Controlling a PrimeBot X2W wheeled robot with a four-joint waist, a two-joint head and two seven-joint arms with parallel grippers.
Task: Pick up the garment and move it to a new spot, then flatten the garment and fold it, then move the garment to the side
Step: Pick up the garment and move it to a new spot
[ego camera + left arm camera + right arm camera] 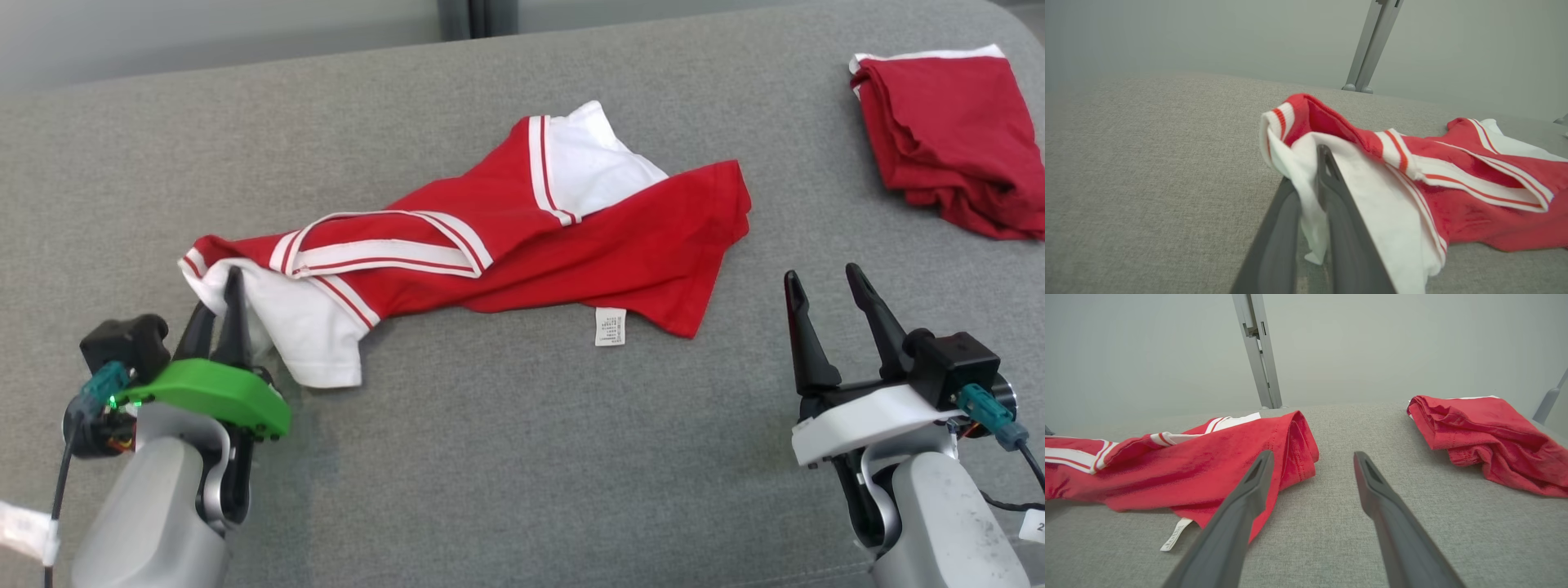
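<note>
One red garment [571, 245] with white sleeves and striped red-and-white trim lies crumpled across the middle of the head view, on a grey cloth-covered bench [490, 457]. Its white sleeve end sits at the left of the frame and its red hem at the centre right. A small white label [610, 327] hangs from its lower edge onto the bench. Left gripper [219, 294], lower left of the frame under a green cover: clenched on the white sleeve. In the left wrist view the cloth is pinched between the two dark fingers [1339, 212] and bunched up over their tips. Right gripper [822, 275], lower right of the frame under a white cover: released, its fingers spread apart over bare bench, just beside the red hem and holding nothing. A second red garment [947, 131], folded, rests at the upper right of the frame, well apart from the first. A grey post [1257, 351] rises behind the far edge of the bench.
</note>
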